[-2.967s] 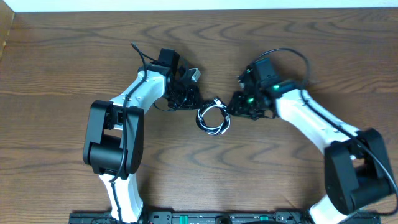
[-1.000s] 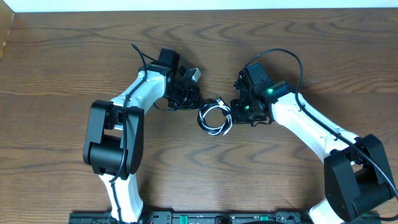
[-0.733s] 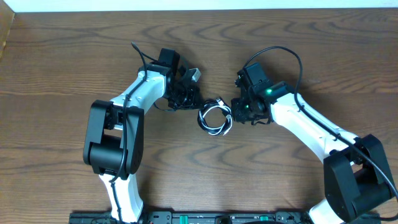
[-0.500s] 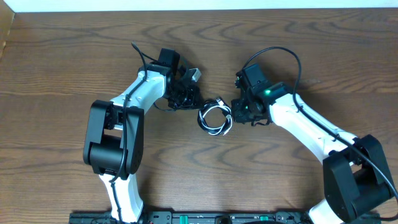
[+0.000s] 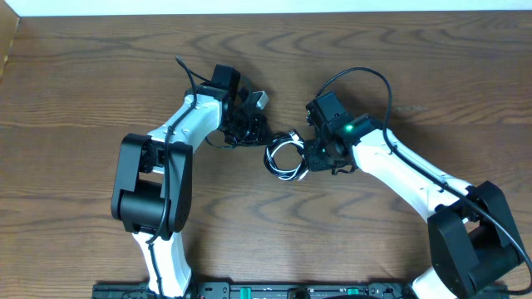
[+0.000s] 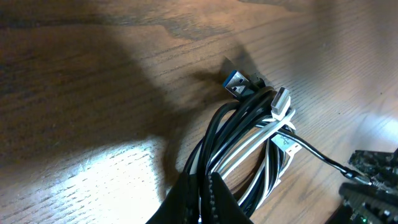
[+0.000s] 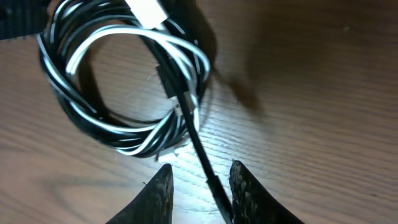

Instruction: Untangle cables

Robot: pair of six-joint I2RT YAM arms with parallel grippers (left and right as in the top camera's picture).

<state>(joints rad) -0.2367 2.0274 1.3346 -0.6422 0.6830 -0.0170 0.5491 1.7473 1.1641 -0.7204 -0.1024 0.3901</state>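
Overhead: the cables (image 5: 285, 159) lie wound together in one small coil of black and white loops on the brown desk (image 5: 83, 100), between the two arms. The left gripper (image 5: 249, 130) sits just up and to the left of the coil. The right gripper (image 5: 309, 158) is pressed close against the coil's right edge.

Left wrist: the left gripper (image 6: 200, 196) is closed, its dark tips meeting at the near edge of the coil, where black and white strands of the cables (image 6: 249, 143) run in between them, so it appears to pinch them there. At the far end of the coil a blue-tipped plug (image 6: 237, 84) rests on the desk (image 6: 74, 93), and a silver plug (image 6: 281, 99) lies just beside it on top of the loops.

Right wrist: the right gripper (image 7: 200, 186) stands partly open, with its fingers (image 7: 160, 190) apart. The black cable (image 7: 202, 152) trails out of the coil and passes through the gap between them without being clamped. The white cable (image 7: 109, 36) loops among the black turns, and a white plug (image 7: 146, 9) lies on the coil's far side.
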